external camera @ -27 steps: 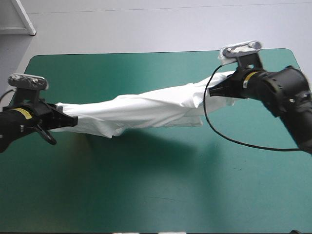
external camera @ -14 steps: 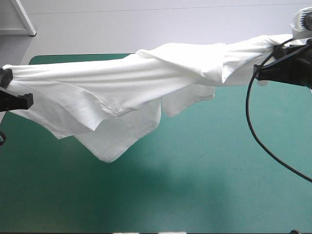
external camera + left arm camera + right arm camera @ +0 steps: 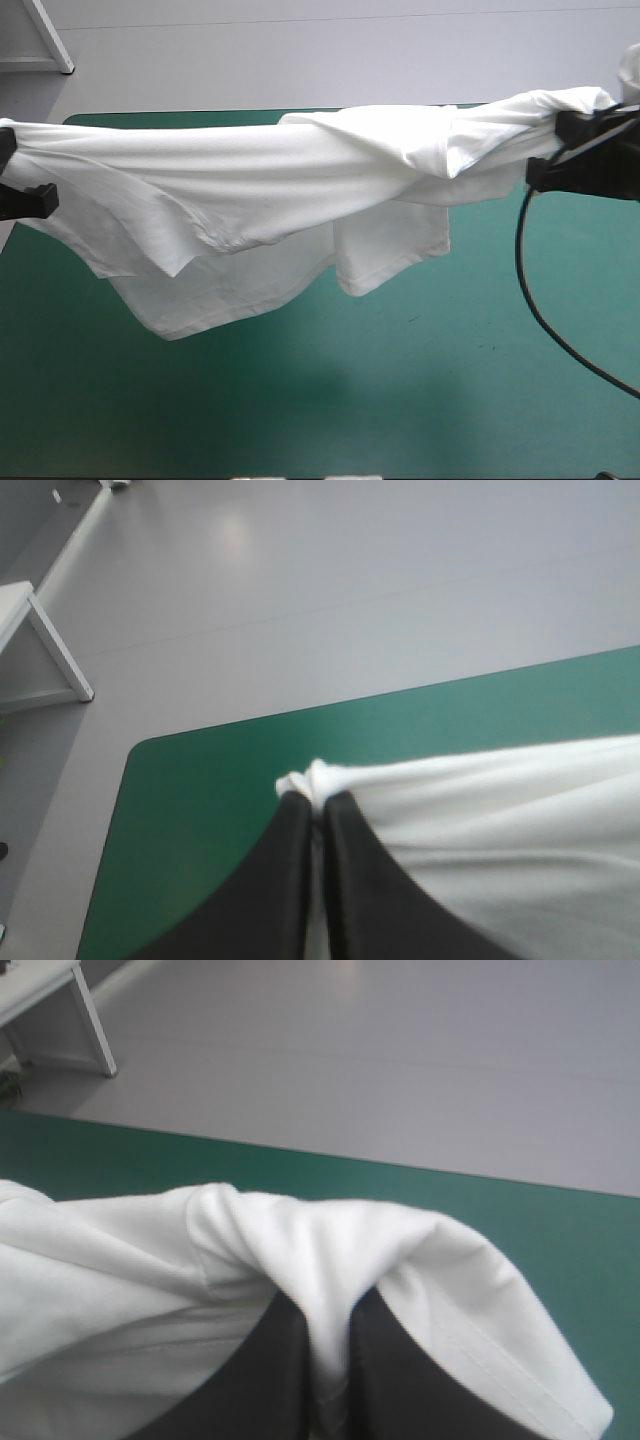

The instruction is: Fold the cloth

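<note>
We hold the white short-sleeved T-shirt [image 3: 250,190] stretched above the teal-green surface [image 3: 400,400]; left hand [image 3: 316,805] and right hand [image 3: 325,1340] each clamp one end.

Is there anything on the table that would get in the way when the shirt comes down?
Nothing I can see. The shirt hangs stretched between the left hand and the right hand, above the table. What shows of the table is bare; the part behind the hanging cloth is hidden.
</note>
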You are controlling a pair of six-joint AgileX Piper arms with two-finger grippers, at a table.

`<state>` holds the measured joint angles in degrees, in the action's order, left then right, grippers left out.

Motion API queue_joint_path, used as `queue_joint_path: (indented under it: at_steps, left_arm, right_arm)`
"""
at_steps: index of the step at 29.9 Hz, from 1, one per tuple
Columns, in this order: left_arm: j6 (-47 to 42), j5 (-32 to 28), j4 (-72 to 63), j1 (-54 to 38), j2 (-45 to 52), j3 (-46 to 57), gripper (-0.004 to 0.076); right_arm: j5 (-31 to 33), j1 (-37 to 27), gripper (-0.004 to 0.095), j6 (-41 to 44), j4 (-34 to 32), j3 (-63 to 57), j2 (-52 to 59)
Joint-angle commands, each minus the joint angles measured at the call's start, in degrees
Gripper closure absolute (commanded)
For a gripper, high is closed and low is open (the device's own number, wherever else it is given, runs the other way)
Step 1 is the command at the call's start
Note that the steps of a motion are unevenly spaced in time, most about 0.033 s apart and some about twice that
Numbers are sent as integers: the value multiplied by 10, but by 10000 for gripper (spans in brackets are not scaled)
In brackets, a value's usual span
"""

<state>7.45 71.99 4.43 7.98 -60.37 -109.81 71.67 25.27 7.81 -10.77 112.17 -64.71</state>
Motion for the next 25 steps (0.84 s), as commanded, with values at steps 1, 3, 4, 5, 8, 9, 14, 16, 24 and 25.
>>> queue_joint_path:
  at_steps: [1, 3, 4, 5, 8, 9, 14, 16, 24, 25]
  left_arm:
    - [2, 18, 10, -2, -16, 28, 734]
    - [2, 14, 2, -2, -26, 59, 734]
    - [2, 11, -2, -2, -34, 79, 734]
    - [2, 4, -2, -2, -42, 101, 734]
    - [3, -28, -19, -2, -69, 169, 734]
    - [8, -48, -28, -2, -80, 194, 734]
    - [16, -153, -50, -2, -144, 274, 734]
    - [16, -192, -48, -2, -175, 280, 734]
    - [-38, -369, 29, -2, -286, 280, 734]
    - [-51, -384, 45, -2, -298, 280, 734]
  right_arm:
    - [0, -7, 926, -6, -36, -30, -29]
    - [-1, -7, 926, -6, -30, -53, -50]
    - [-1, -7, 926, -6, -28, -65, -65]
    - [-2, -7, 926, -6, -26, -76, -76]
    - [-4, -7, 926, -6, -20, -103, -116]
    - [-6, -7, 926, -6, -20, -110, -131]
    - [-58, -7, 926, -8, -21, -131, -210]
    - [-108, -7, 926, -9, -30, -132, -243]
    - [-307, -7, 926, 31, -109, -132, -356]
    - [-323, -7, 926, 41, -125, -132, -369]
